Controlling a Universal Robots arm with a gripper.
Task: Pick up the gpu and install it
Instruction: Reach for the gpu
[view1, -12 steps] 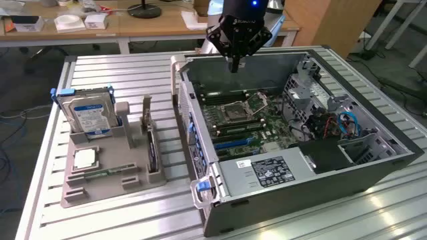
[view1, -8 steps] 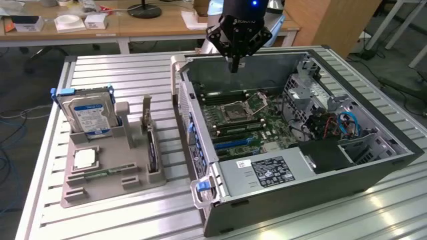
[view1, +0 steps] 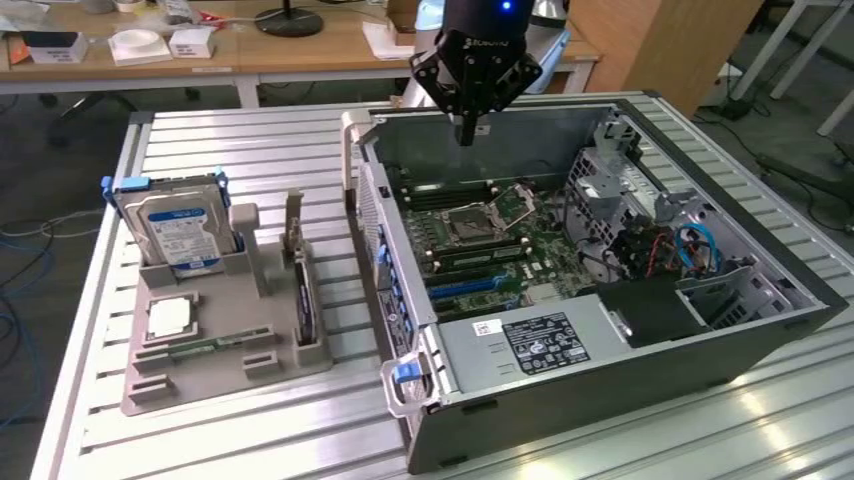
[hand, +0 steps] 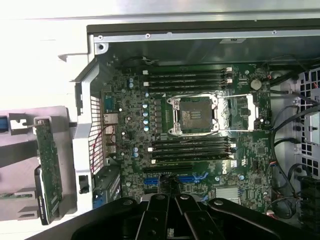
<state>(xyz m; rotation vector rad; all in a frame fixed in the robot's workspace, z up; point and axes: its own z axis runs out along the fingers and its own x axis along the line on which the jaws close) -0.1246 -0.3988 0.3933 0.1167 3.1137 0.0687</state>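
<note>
Slatted table (view1: 240, 140): gpu (hand: 50, 165) in rack (view1: 200, 365) beside case (view1: 561, 400)

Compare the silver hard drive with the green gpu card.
The silver, blue-labelled hard drive is a thick box; the green gpu circuit card is a thin board. The hard drive stands nearer the exterior view's left, the gpu nearer the open computer case. Both stand upright in the grey plastic holder.

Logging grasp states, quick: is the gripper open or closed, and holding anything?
Gripper: closed, holding nothing, above the open computer case.
</note>
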